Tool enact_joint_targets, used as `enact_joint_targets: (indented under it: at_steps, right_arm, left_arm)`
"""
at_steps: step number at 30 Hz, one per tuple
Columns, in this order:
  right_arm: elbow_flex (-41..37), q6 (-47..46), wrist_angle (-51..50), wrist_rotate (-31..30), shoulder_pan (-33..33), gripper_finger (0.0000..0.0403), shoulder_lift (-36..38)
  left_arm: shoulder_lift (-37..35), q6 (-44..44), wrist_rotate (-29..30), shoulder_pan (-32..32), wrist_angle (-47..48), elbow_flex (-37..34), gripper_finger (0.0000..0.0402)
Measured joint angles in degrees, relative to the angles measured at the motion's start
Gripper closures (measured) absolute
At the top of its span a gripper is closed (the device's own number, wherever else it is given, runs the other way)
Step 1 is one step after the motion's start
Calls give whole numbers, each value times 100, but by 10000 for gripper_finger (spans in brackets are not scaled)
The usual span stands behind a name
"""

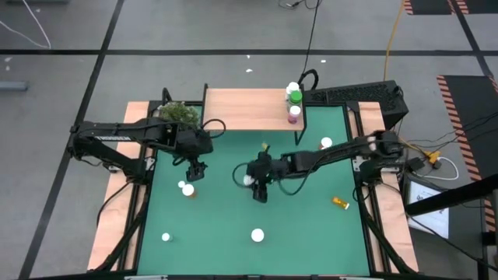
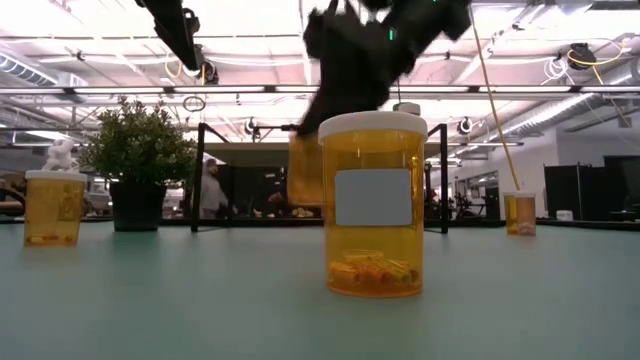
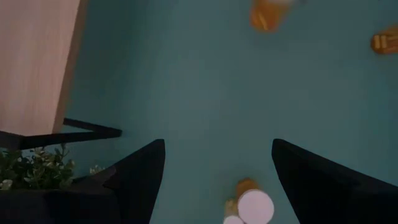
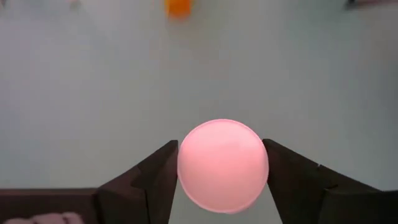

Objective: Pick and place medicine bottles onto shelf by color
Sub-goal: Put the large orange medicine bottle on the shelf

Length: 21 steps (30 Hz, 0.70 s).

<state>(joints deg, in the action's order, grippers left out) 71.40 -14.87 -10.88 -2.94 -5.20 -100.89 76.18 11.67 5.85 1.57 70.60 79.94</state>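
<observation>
Right wrist view has the right gripper clamped on a bottle, cap squeezed between both fingers, mid-mat above the table. Left gripper hangs spread wide over two bottles by the left edge. Three more sit on the shelf, right end.

We see a grey concrete floor crossed by dark tape lines, with orange-and-black hazard striping at one side. Beyond the table, long white ceiling lights glow over an open workshop, where a person in white stands.
</observation>
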Motion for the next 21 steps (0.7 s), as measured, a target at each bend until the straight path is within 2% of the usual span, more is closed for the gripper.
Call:
enact_joint_targets:
  at_steps: [4, 8, 12, 16, 21]
  right_arm:
    - [294, -380, -651, 1, 284, 201, 608]
    - [1190, -185, -1445, -2, 769, 199, 935]
    - [2491, 640, -2548, 20, 1451, 199, 837]
    - [3564, 1731, -3178, 13, 2370, 199, 638]
    - [3932, 2352, -3309, 156, 3546, 199, 352]
  left_arm:
    - [-34, -131, 2, 78, 32, -2, 105]
    - [-28, -601, 17, 88, -51, -2, 105]
    - [-28, -713, 66, -115, -349, -2, 105]
    - [-28, -397, 197, -417, -628, -2, 105]
    - [-28, -177, 360, -793, -637, -2, 105]
